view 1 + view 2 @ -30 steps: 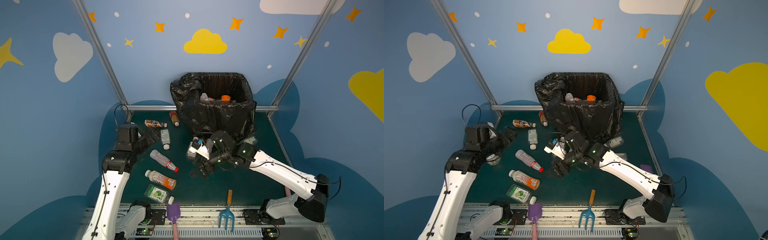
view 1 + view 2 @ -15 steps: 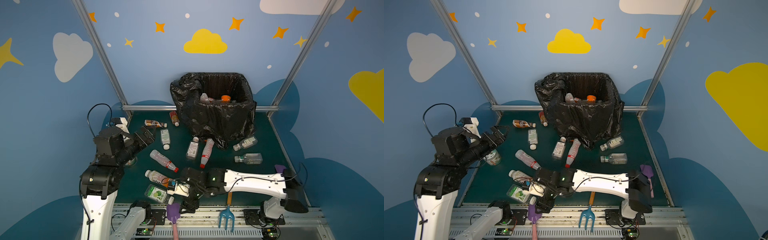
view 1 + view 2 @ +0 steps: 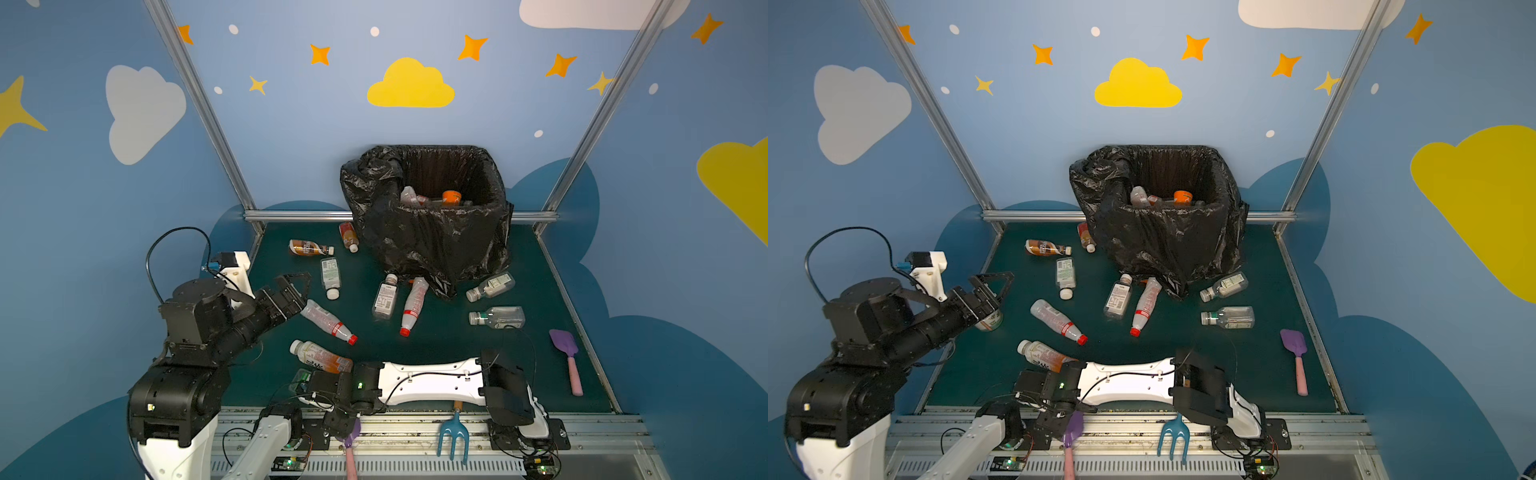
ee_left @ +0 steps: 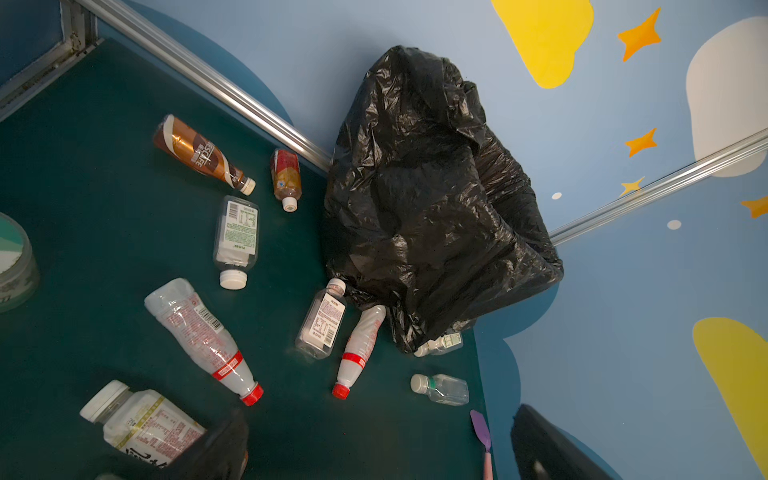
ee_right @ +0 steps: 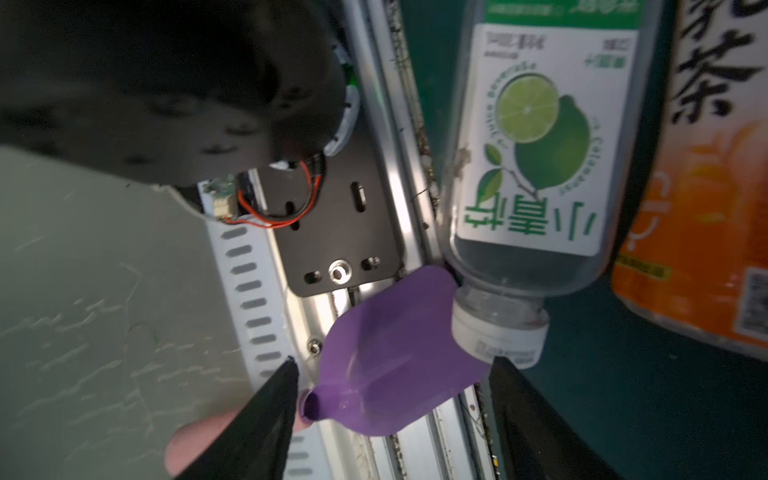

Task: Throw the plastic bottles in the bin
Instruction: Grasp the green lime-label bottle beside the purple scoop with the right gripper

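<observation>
Bottles (image 3: 328, 322) lie scattered on the tabletop (image 3: 449, 345) in front of the bin (image 3: 428, 245), with a few inside it. Left gripper (image 3: 300, 283) hangs spread wide, holding nothing. Right gripper (image 5: 392, 363) has its jaws either side of the purple shovel (image 5: 374, 328), just beside the lime-label bottle (image 5: 536, 145); I cannot tell whether they pinch it.

Enclosure: back wall (image 3: 332, 124) and side walls painted light blue. Back wall carries a yellow cloud (image 3: 410, 85), orange stars (image 3: 472, 47) and white dots. Left wall has a white cloud (image 3: 141, 112), right wall a yellow one (image 3: 735, 183). Darker blue cloud shapes (image 3: 552, 195) run low along the walls. Aluminium posts (image 3: 199, 108) lean outward from the far corners, joined by a horizontal rail (image 3: 299, 215). Floor: dark green mat (image 3: 436, 340). Near edge: slotted metal strip (image 3: 415, 467). Lighting even, no hard shadows.
</observation>
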Controlling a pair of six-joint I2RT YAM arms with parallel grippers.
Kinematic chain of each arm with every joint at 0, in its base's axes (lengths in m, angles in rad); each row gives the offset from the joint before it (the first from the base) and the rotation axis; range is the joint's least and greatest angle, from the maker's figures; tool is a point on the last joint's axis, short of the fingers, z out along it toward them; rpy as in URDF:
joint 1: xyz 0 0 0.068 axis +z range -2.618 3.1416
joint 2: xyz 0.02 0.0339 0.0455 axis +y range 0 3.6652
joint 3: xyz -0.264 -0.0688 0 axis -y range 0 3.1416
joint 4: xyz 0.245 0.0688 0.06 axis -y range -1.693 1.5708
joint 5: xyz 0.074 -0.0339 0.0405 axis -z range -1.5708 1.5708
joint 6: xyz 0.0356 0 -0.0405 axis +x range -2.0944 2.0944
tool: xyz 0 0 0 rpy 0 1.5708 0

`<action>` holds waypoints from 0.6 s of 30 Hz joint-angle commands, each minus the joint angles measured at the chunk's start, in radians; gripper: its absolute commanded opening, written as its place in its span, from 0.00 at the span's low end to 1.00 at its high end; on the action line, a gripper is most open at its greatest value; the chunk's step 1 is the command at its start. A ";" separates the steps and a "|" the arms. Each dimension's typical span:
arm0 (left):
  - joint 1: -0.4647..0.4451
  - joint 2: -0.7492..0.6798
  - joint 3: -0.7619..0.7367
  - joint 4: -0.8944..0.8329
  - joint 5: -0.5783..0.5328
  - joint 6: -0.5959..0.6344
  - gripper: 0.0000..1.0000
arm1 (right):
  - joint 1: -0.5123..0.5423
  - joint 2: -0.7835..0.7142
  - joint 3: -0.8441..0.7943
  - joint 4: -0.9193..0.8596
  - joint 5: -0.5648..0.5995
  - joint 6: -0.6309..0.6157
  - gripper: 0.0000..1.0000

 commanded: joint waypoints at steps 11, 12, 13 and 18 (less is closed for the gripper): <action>-0.001 -0.050 -0.026 -0.041 0.033 0.025 0.99 | -0.016 0.090 0.075 -0.104 0.124 0.039 0.71; 0.000 -0.050 -0.026 -0.040 0.033 0.025 0.99 | -0.018 0.092 0.075 -0.102 0.123 0.040 0.71; -0.001 -0.050 -0.026 -0.038 0.033 0.025 0.99 | -0.022 0.093 0.075 -0.102 0.125 0.039 0.71; -0.001 -0.049 -0.027 -0.033 0.036 0.027 0.99 | -0.042 0.107 0.075 -0.086 0.110 0.040 0.70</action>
